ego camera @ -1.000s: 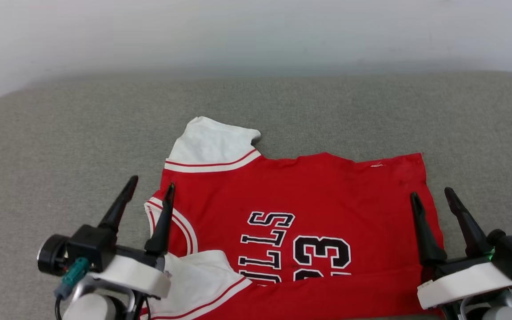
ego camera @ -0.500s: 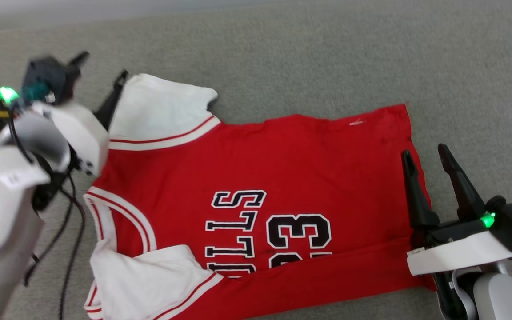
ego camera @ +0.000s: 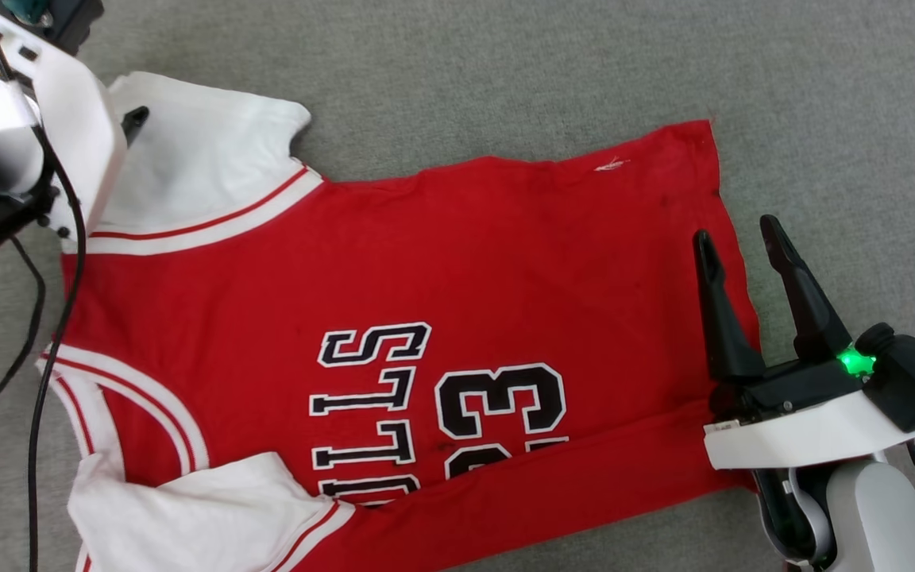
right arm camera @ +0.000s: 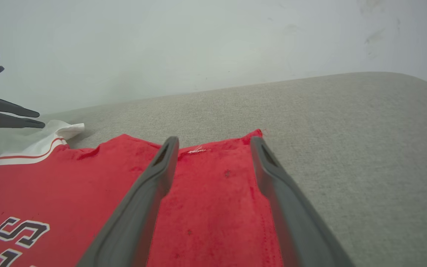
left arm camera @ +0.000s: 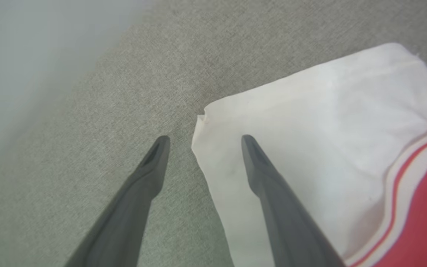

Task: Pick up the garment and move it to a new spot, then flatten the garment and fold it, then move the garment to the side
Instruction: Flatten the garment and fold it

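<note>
Sleeve edge (left arm camera: 198, 122) of the garment (ego camera: 457, 262), at 10 o'clock, sits between your left gripper's (left arm camera: 202, 138) spread fingers (left arm camera: 261, 167); lower, then pinch.

The desk (ego camera: 505, 63) has a grey woven cloth cover; its far edge is rounded. Behind it stands a plain pale wall (right arm camera: 198, 44); the light is soft.

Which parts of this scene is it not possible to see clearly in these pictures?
- Left wrist view: whether the left pincer touches the far sleeve is unclear.
- Head view: its white wrist hides most of that pincer.
- Head view: a folded red strip and the near sleeve cover part of the garment's lettering.
- Head view: the bottom edge cuts off the near sleeve.
</note>
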Tool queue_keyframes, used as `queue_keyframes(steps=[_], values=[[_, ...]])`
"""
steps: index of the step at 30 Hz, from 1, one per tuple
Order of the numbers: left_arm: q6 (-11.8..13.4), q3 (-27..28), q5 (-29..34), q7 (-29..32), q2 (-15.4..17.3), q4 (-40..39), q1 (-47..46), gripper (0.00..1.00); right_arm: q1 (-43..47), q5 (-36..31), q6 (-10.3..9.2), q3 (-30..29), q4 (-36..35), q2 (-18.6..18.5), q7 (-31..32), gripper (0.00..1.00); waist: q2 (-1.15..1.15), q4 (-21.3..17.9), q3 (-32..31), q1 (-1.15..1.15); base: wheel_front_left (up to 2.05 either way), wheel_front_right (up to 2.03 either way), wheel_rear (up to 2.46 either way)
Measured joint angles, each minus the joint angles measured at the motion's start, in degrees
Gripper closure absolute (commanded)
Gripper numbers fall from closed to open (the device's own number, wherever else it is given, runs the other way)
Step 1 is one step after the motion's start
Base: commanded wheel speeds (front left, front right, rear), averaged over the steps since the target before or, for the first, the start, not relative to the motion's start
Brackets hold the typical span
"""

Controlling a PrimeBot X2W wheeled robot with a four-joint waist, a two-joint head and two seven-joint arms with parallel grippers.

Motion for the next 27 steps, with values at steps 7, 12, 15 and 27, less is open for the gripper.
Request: queue_keyframes(steps=[7,12,15,27], values=[[0.0,-1.8,-2.3,3.4,0.9,4.5,-3.8,0.00,-0.9,0.1,0.00,0.5,0.6,0.2,-0.8,0.00,0.00,-1.5,2.6,0.00,0.00,0.00,0.00],[-0.1,-2.4,-4.3,5.8,0.7,6.9,-5.8,0.32,-1.8,0.3,0.00,0.6,0.9,0.3,-1.3,0.00,0.00,-2.1,3.7,-0.01,0.00,0.00,0.00],[0.0,-1.7,-9.3,9.5,-0.2,8.3,-5.9,1.00,-1.8,0.2,0.00,0.6,1.3,0.3,-1.5,0.00,0.00,-2.3,3.9,-0.01,0.00,0.00,0.00],[1.9,-0.5,-11.3,3.5,-2.8,9.5,-2.9,1.00,-1.5,-0.8,0.00,-0.6,2.3,0.4,-0.6,0.00,0.00,-0.8,0.0,-0.01,0.00,0.00,0.00]])
